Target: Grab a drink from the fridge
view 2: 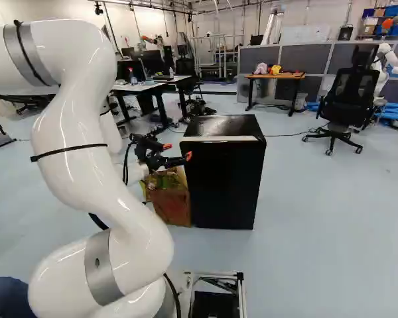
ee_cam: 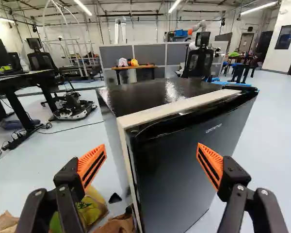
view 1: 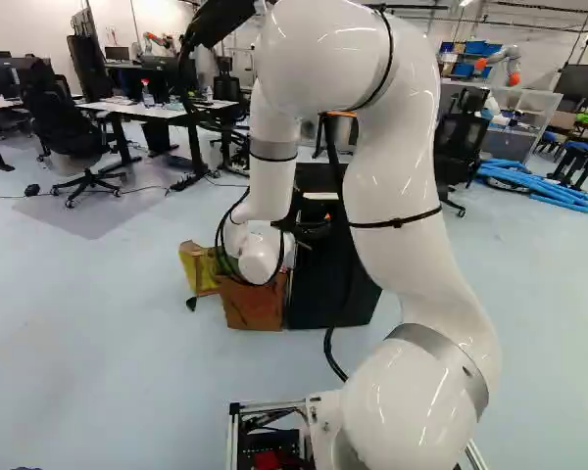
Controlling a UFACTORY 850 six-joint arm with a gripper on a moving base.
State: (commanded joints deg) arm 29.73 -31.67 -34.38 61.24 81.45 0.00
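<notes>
Black fridge (ee_cam: 177,170) ahead, between widely parted, orange-padded fingers (view 2: 188,156); a wooden-topped table (ee_cam: 128,67) well beyond.

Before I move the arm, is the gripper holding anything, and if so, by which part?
Nothing is held: the gripper stands open, its orange pads wide apart, with the fridge ahead, ungripped.

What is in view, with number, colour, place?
Boxy fridge: one, black, on floor
Open cardboard box: one, brown, beside fridge
Long desks: several, white tops, left base view's left
Wheeled chairs: several, black, around room
Flat partitions: several, grey, beyond fridge
Wooden table: one, brown, before partitions
Long tubes: many, blue, on floor
Another robot: at least one, white, background
Gripper with two fingers: one, black, pads orange, near fridge
Jointed arm: one, white, bearing gripper
</notes>
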